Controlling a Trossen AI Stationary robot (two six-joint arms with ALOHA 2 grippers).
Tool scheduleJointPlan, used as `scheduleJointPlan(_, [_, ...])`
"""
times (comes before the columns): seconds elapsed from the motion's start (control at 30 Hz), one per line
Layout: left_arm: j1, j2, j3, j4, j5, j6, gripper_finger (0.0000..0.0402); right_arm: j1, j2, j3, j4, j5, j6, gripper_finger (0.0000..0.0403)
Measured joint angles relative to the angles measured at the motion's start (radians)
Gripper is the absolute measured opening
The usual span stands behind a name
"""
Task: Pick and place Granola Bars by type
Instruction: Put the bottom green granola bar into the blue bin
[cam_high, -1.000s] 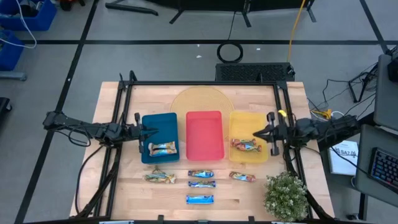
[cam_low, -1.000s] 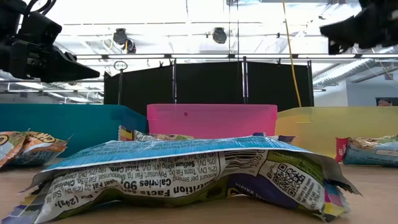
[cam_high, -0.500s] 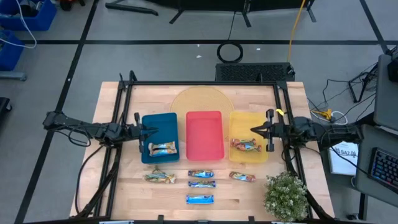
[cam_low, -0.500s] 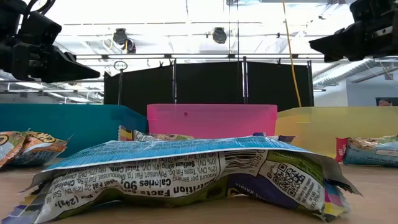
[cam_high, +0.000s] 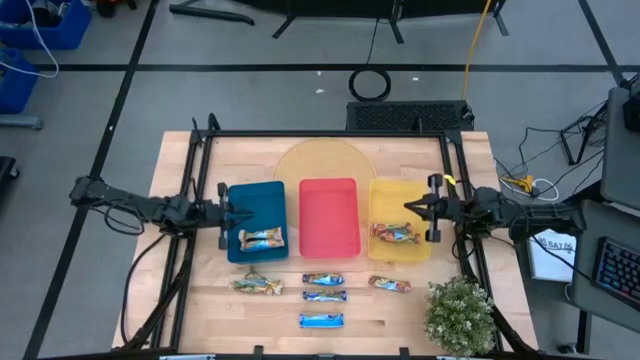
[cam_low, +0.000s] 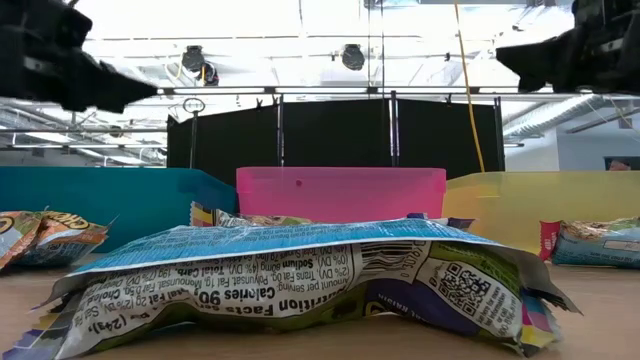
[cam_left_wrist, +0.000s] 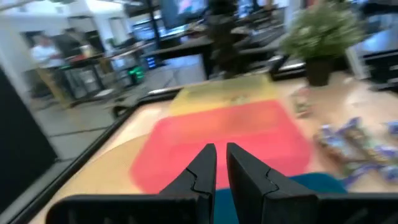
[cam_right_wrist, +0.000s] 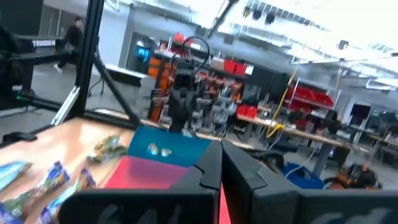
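Five granola bars (cam_high: 324, 296) await sorting at lower-centre tabletop (cam_high: 200, 310); the left pincer (cam_high: 252, 212), nearly together, and right pincer (cam_high: 404, 209), together, should open wide before descending squarely.

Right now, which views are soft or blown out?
Left wrist view: motion-blurred throughout, the red tray and bars smeared. Low view: ceiling lights blown out, the nearest blue-white bar fills the frame, left gripper blurred. Right wrist view: mildly soft. High view: evenly lit, sharp.

Crinkly foil bars (cam_low: 300, 275) (pale wood table (cam_high: 400, 315))
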Motion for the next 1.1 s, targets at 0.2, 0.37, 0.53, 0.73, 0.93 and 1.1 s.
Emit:
scheduleJointPlan(0.2, [-0.083,0.188,0.193,-0.126,-0.109,-0.048,0.0046,0.0,0.001,-0.004,-0.002,0.0,-0.009,0.0])
scheduleJointPlan(0.37, [-0.174,0.468,0.506,-0.396,-0.131,-0.136,0.0035,0.0,0.0,-0.005,-0.002,0.0,-0.008,0.0])
scheduleJointPlan(0.53, [-0.275,0.782,0.811,-0.861,-0.24,-0.404,0.0007,0.0,0.0,-0.005,-0.001,0.0,-0.005,0.0])
scheduleJointPlan(0.73, [-0.375,1.084,1.012,-1.215,-0.218,-0.821,0.0041,0.001,0.001,-0.006,-0.014,0.0,0.032,0.0])
scheduleJointPlan(0.93, [-0.463,1.252,1.038,-1.209,-0.029,-0.965,0.0089,0.001,0.001,-0.006,-0.018,0.0,0.033,0.0])
scheduleJointPlan(1.1, [-0.53,1.322,1.038,-1.207,0.106,-1.105,0.0143,0.001,0.001,-0.007,-0.016,0.0,0.044,0.0])
